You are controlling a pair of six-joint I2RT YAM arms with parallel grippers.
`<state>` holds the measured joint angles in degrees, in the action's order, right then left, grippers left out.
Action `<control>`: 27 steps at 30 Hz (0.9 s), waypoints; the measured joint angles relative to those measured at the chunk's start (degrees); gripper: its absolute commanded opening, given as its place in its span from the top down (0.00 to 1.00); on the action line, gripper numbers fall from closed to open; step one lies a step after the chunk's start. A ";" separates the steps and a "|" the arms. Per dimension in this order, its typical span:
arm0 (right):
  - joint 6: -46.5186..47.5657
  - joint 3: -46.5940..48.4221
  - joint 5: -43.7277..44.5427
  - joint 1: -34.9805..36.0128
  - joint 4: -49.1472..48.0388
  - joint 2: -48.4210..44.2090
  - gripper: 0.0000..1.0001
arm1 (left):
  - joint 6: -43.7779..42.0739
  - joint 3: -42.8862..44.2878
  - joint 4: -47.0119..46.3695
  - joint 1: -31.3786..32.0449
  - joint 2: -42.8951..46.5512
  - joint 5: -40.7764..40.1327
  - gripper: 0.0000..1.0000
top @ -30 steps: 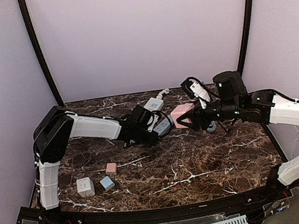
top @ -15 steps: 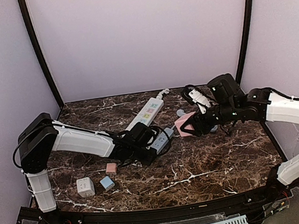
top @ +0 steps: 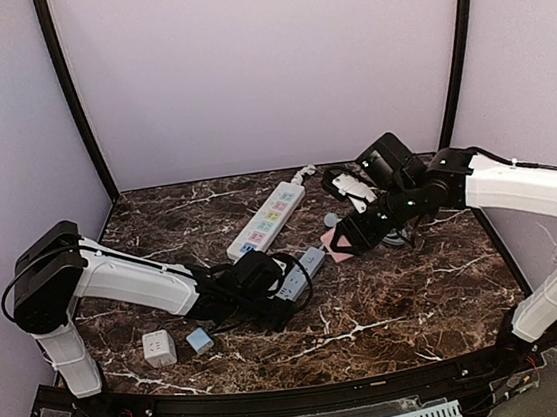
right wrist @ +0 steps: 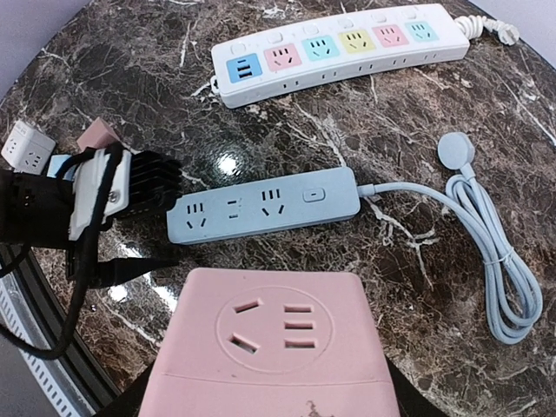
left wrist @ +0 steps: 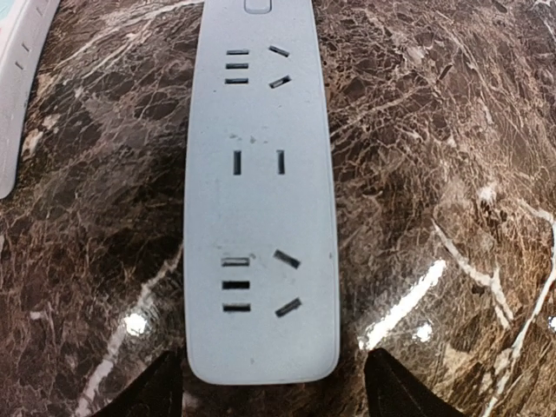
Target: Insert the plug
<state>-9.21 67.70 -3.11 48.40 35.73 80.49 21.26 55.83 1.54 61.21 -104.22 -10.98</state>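
Marble, dark and white-veined, tops the table (top: 419, 293). At the far left, near the front edge, a white cube (top: 157, 347) and a smaller blue cube (top: 200, 340) sit just beside each other. The left gripper (left wrist: 271, 393) lies low over the marble, fingers spread and holding nothing. The near end of the grey power strip (left wrist: 261, 217), lying flat, reaches just in between the two tips. Behind it, apart and at an angle, lies the white power strip (top: 268, 218) with coloured sockets. To the right, the grey strip's cord (right wrist: 486, 261) loops to a round plug (right wrist: 456, 149) lying loose on the table. The right gripper (top: 355, 232) carries the pink adapter (right wrist: 269, 347) well above the marble near the grey strip's far end, socket face towards the wrist camera. Its fingers are mostly hidden, though they seem clamped on the block.
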 measured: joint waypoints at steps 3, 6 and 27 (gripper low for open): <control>-0.20 4.04 -0.20 0.07 2.62 3.52 1.00 | -0.57 -0.90 -0.33 0.15 2.45 0.02 0.18; -0.59 8.63 -1.25 0.66 5.60 7.69 1.00 | -0.70 -3.26 -1.40 -0.02 7.08 -1.57 0.12; -3.10 36.65 -4.39 7.32 23.12 36.81 1.00 | 1.95 -24.92 -21.51 -12.46 24.68 -20.63 0.01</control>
<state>-12.32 104.36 -7.51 55.72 58.85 117.30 23.20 30.92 -19.97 48.75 -79.55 -31.62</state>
